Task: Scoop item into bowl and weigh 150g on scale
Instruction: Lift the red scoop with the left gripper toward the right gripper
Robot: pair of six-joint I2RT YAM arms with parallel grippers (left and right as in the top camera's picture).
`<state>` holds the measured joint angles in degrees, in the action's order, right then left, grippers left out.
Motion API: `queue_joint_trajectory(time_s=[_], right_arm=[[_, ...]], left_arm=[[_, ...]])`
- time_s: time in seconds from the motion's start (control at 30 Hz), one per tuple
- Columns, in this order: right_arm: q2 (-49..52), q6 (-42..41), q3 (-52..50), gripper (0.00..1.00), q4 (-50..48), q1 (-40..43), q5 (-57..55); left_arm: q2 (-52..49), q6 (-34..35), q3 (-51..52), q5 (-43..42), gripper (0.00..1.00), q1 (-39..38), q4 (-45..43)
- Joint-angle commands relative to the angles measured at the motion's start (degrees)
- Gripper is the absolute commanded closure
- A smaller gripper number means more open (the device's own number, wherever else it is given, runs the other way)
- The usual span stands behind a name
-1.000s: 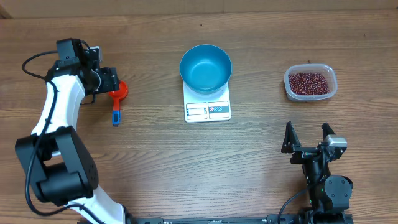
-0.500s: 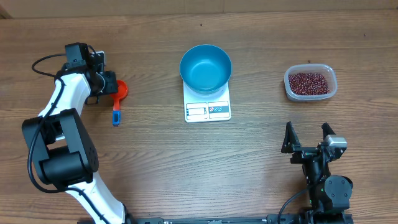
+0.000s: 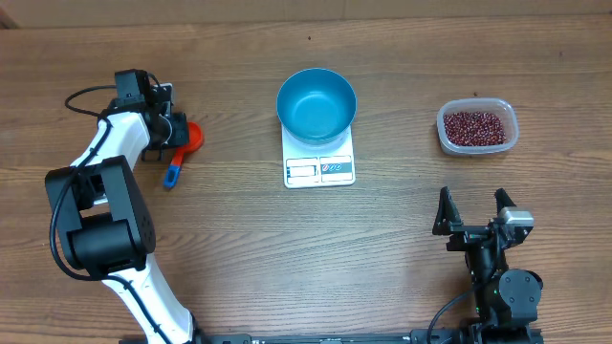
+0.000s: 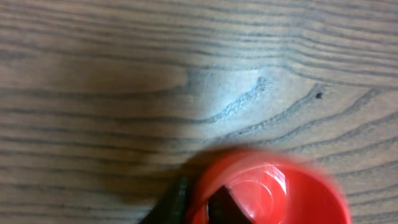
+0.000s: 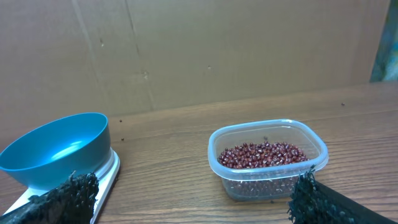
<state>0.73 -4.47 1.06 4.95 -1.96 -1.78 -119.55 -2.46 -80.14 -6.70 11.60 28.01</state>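
Observation:
A red scoop [image 3: 195, 137] with a blue handle [image 3: 172, 174] lies on the table at the left. My left gripper [image 3: 178, 133] is shut on the cup's rim. In the left wrist view one finger [image 4: 169, 203] is outside the red cup [image 4: 280, 190] and the other is inside it. The blue bowl [image 3: 316, 103] stands empty on the white scale [image 3: 320, 169] at centre. The maroon beans [image 3: 473, 125] fill a clear tub [image 3: 478, 145] at the right. My right gripper [image 3: 473, 212] stands open near the front edge, facing the tub [image 5: 267, 163], the beans [image 5: 264, 153] and the bowl [image 5: 59, 146].
A brown cardboard wall [image 5: 205, 50] rises behind the table's far edge. Bare wood lies between the scale [image 5: 107, 173] and the tub. The left arm's white links [image 3: 96, 162] reach along the left side.
The left gripper moved right and closed on the scoop's rim. The cup shifted a little right and the blue handle swung to a slant. The right arm stayed still.

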Motion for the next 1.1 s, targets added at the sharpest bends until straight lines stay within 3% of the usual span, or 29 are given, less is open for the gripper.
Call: queue_joint_trajectory(time_s=[0.0,0.17,0.27,0.5,0.63,0.8,1.07], right_arm=[[-0.57,0.04,-0.61,0.0,-0.31,-0.33,-0.52],[-0.57,0.04,-0.61,0.0,-0.33,-0.33,-0.52],[-0.57,0.04,-0.61,0.0,-0.33,-0.33,-0.52],[-0.57,0.07,-0.61,0.0,-0.33,-0.33,-0.52],[-0.57,0.07,-0.59,0.0,-0.87,-0.33,-0.74],[-0.57,-1.46,-0.59,0.0,-3.28,-0.33,5.09],[-0.46,-1.51,0.44,0.0,-6.75,-0.33,22.6]], left_arm=[[-1.05,4.31,-1.09,-0.39,0.96,-0.59,-0.87],[0.63,12.74,-3.1,-0.35,0.96,-0.52,-0.48],[3.1,21.29,-5.86,-0.37,0.96,-0.48,0.9],[10.69,50.1,-10.25,-1.68,0.96,-0.55,3.41],[14.05,63.6,-10.25,-10.1,0.96,-0.79,3.45],[14.75,68.98,-10.25,-21.53,0.96,-2.19,3.5],[14.69,70.73,-10.25,-22.93,0.96,-8.31,0.24]])
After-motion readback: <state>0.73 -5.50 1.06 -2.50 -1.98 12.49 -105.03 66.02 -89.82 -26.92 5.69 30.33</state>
